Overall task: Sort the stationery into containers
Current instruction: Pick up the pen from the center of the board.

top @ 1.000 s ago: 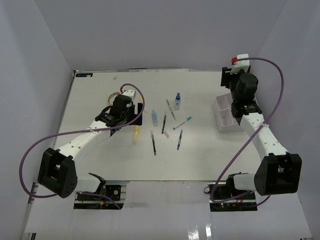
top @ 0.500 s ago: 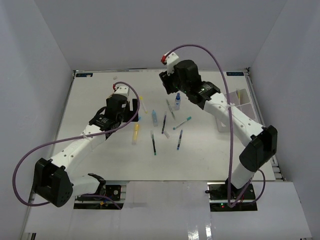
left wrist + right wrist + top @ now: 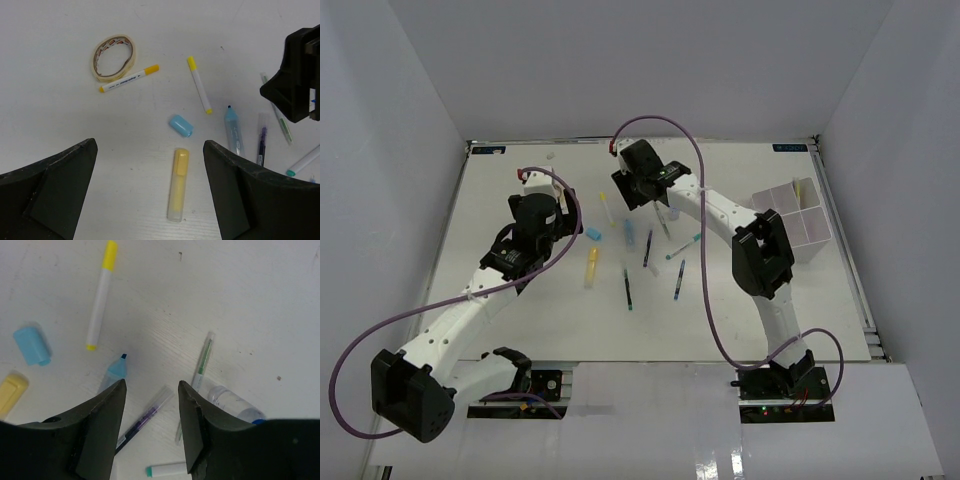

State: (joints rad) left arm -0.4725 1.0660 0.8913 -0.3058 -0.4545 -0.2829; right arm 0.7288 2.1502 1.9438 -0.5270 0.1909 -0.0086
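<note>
Seen from above, the white box [image 3: 817, 238] with its square compartments stands at the 3 o'clock edge of the table [image 3: 500, 310]. It is well apart from the loose stationery scattered around the middle.

The right pincer [image 3: 151, 390] hangs over that scatter with its jaws partly spread and nothing between them. In its wrist view a purple pen [image 3: 145, 417] lies below the gap. From that pen:
- a green pen [image 3: 202, 362] lies at 1 o'clock
- a small bottle [image 3: 232, 400] lies at 3 o'clock
- a teal-capped marker [image 3: 167, 469] lies at 5 o'clock
- a yellow marker [image 3: 100, 300] lies at 11 o'clock

The left pincer [image 3: 150, 150] is spread wide and holds nothing, hanging over the 9 o'clock side of the scatter. Its wrist view shows a yellow tube [image 3: 178, 184] lying flat. A light-blue eraser [image 3: 180, 125] sits near the tube at 12 o'clock, not touching it. A roll of tape [image 3: 114, 57] lies at 10 o'clock from the eraser, with a second yellow marker [image 3: 129, 78] just beside the roll.
</note>
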